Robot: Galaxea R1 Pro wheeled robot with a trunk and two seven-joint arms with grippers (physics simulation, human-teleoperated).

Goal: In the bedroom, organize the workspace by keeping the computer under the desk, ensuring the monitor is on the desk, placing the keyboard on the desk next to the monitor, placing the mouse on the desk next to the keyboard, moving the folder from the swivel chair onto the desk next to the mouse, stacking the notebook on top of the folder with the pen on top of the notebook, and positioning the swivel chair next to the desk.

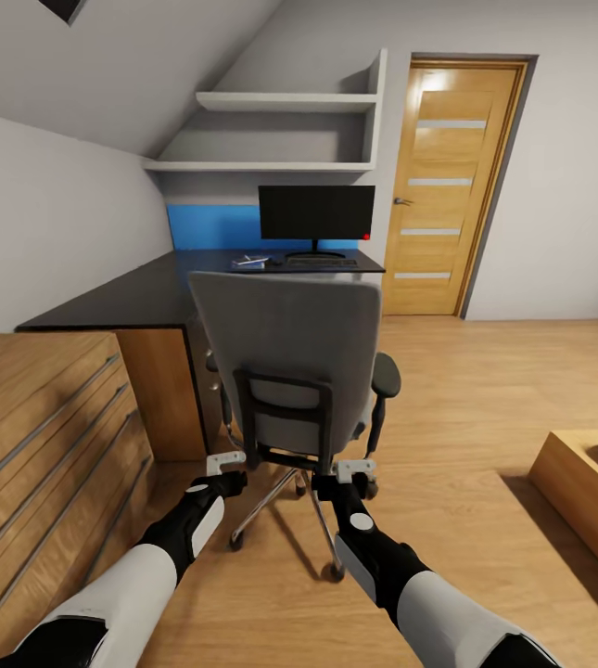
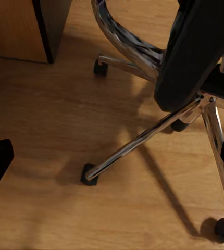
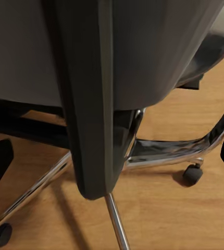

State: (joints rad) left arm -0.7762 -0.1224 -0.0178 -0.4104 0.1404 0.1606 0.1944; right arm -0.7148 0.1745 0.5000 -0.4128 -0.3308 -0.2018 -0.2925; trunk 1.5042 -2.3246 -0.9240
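Directly behind swivel chair (image 1: 285,343), both arms.

The swivel chair (image 1: 289,357) backrest hides its own seat and the desk's (image 1: 122,301) near edge at twelve o'clock. Small items left of the keyboard (image 1: 320,262) are too tiny to identify. At four o'clock, a wooden bed corner (image 1: 588,492) is cut off by the picture's edge.

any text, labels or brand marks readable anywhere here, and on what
None can be read.
monitor: a small red spot at its lower right corner, too small to read.
keyboard: key legends too small to make out.
swivel chair, door, wooden drawer chest: no markings seen.
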